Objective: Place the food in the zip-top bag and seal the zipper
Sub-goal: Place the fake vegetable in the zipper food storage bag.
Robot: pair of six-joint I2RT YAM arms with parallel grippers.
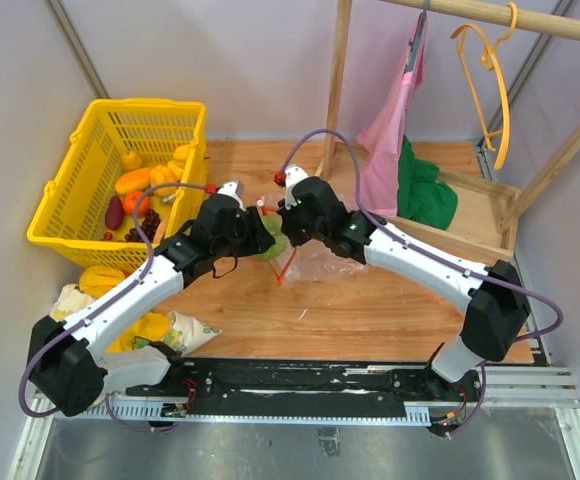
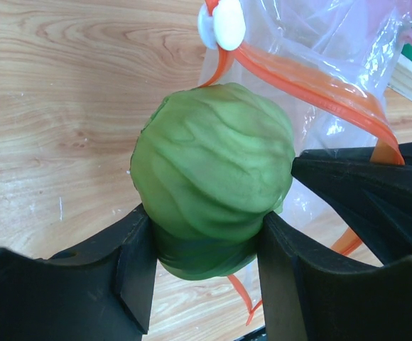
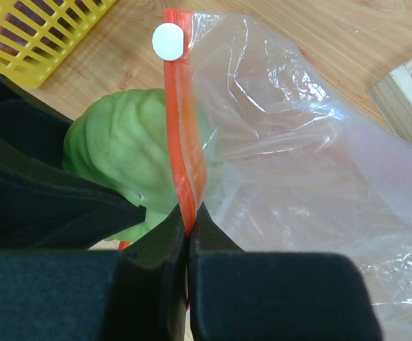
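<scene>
Zip-top bag [image 1: 315,262] mostly hidden beneath right arm [image 1: 420,255]; green cabbage [image 1: 270,248] barely visible; basket [image 1: 55,195] contents too small.

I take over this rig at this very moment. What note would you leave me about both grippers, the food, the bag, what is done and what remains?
Left gripper: closed on a green, ridged, round toy cabbage, held in the bag's open mouth, partly inside.
Right gripper: shut, pinching the orange-red plastic zipper strip of the clear crinkly plastic bag.
Other toy fruits and vegetables lie in the yellow plastic mesh basket at the far left.
Done: bag edge gripped, one piece picked up. I see no food fully in the bag.
Left: put in the cabbage, then the rest, then seal the zipper.
</scene>
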